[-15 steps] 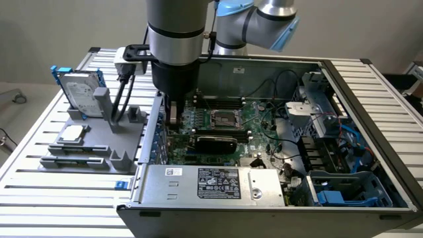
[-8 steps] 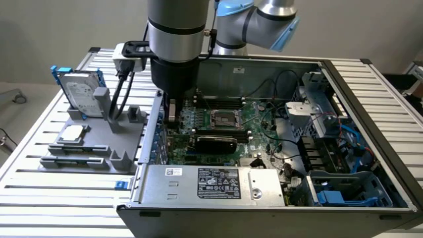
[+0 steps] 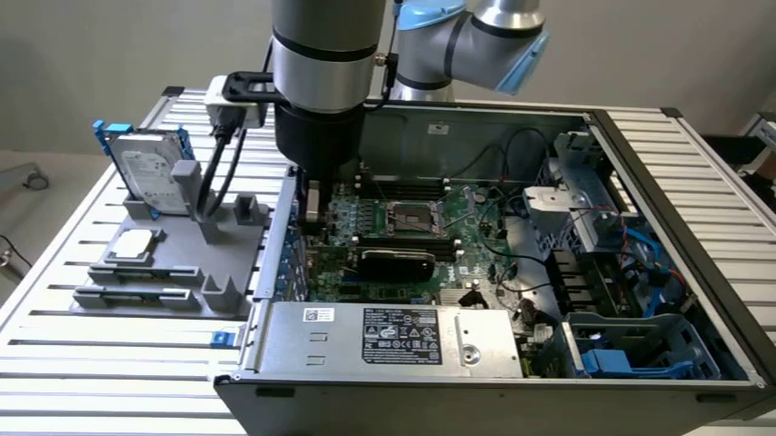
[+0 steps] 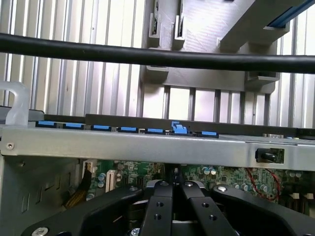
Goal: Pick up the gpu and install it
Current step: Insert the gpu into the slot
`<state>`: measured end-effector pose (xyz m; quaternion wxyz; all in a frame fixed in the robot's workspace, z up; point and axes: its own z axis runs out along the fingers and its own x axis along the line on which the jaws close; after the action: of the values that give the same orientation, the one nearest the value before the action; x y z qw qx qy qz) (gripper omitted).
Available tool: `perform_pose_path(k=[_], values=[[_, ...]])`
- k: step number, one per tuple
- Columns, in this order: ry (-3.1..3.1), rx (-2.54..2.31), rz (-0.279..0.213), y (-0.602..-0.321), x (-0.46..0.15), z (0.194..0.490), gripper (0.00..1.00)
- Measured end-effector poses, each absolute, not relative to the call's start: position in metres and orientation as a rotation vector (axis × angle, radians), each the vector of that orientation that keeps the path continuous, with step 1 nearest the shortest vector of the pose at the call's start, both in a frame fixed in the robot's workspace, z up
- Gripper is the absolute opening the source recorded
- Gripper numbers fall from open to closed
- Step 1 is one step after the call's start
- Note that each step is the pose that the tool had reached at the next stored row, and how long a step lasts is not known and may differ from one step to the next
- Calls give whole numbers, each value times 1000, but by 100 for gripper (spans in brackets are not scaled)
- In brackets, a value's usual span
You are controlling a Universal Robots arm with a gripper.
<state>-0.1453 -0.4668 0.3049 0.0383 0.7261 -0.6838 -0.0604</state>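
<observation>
The gpu (image 3: 394, 263) stands on edge on the motherboard (image 3: 467, 213) inside the open case (image 3: 679, 173). Its black rounded shroud faces the exterior camera. It sits between the CPU socket (image 3: 410, 216) and the power supply (image 3: 388, 341), and its end toward the exterior view's left stops short of the case's rear wall.

The pincer (image 3: 313, 218) hangs just beyond that end of the card, down inside the case beside the rear wall. No contact with the card can be made out. In the wrist view the pincer (image 4: 173, 186) has its two black fingers (image 4: 160, 209) drawn together, with only a thin dark line between them. Nothing is seen between the tips, and green board lies beyond them.

Past the fingers runs the case's metal rear edge (image 4: 147, 145), with a row of blue clips (image 4: 128, 129) along it. A black cable (image 4: 147, 56) crosses in front of the wrist camera.

Outside the case, on the exterior view's left, a grey holder (image 3: 158, 272) sits on the slatted desk (image 3: 73, 363). It carries a hard drive (image 3: 152, 168) upright in a blue frame, with a square silver chip (image 3: 134, 241) lying flat in front of it.
</observation>
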Motion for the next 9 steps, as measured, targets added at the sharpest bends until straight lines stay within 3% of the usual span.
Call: perform_pose_path(k=[9], values=[[-2087,2215,-185,-467,-145,306,11]])
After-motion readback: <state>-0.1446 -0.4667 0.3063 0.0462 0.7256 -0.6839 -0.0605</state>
